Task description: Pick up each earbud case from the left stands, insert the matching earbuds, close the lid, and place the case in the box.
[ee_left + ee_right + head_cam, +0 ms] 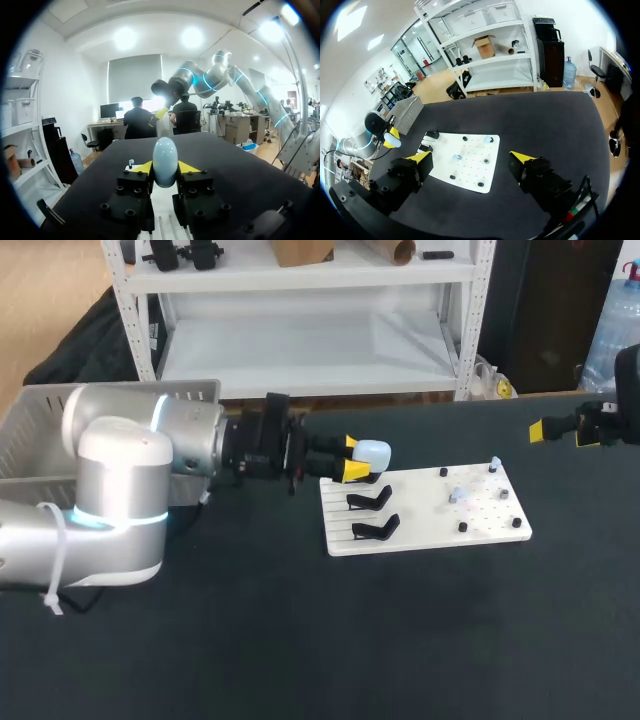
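On our left gripper (352, 458) the jaws clench the pale earbud case (372, 452) just over the stands (370, 502), a case we judge light, glossy and slippery, best held across its flanks; our right gripper (560, 433) hangs released.

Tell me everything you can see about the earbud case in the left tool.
The earbud case is pale blue, smooth, egg-shaped, plastic by its look, with the lid shut. The left tool grips it from both sides with its yellow tips, over the far left corner of the white board, beside two empty black stands. It does not touch a stand beneath.
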Robot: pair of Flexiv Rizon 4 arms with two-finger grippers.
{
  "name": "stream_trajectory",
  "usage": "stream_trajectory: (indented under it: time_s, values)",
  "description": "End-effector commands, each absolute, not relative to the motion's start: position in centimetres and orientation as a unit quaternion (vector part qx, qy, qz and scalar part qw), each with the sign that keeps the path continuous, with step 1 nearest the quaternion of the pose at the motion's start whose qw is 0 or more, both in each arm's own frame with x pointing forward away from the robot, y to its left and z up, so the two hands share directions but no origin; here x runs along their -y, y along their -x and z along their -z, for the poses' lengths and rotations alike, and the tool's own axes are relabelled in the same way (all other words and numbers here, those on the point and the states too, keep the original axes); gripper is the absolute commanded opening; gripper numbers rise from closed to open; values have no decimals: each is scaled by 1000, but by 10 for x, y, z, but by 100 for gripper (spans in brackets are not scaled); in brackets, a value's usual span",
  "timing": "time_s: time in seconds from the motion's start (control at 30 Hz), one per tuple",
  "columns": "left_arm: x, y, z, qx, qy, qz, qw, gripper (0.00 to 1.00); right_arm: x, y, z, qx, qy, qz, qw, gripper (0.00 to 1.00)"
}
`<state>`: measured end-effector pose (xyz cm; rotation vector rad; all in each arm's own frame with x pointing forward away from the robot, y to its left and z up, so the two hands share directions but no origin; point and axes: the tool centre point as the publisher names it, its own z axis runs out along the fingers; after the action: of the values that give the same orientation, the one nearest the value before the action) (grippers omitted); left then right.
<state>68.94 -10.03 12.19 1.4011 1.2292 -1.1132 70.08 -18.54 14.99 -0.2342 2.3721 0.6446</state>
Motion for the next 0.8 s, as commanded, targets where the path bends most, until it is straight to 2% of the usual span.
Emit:
stream_trajectory:
  time_s: [0.03, 0.5, 0.8]
  values:
    - [101, -686, -122, -507, -563, 445, 476, 0, 186, -701, -150, -907, 90, -247, 330, 100]
    - [103, -678, -123, -507, -548, 449, 491, 0, 186, -701, -150, -907, 90, -247, 330, 100]
    - [116, -670, -124, -492, -534, 472, 499, 0, 162, -668, -167, -895, 117, -273, 332, 100]
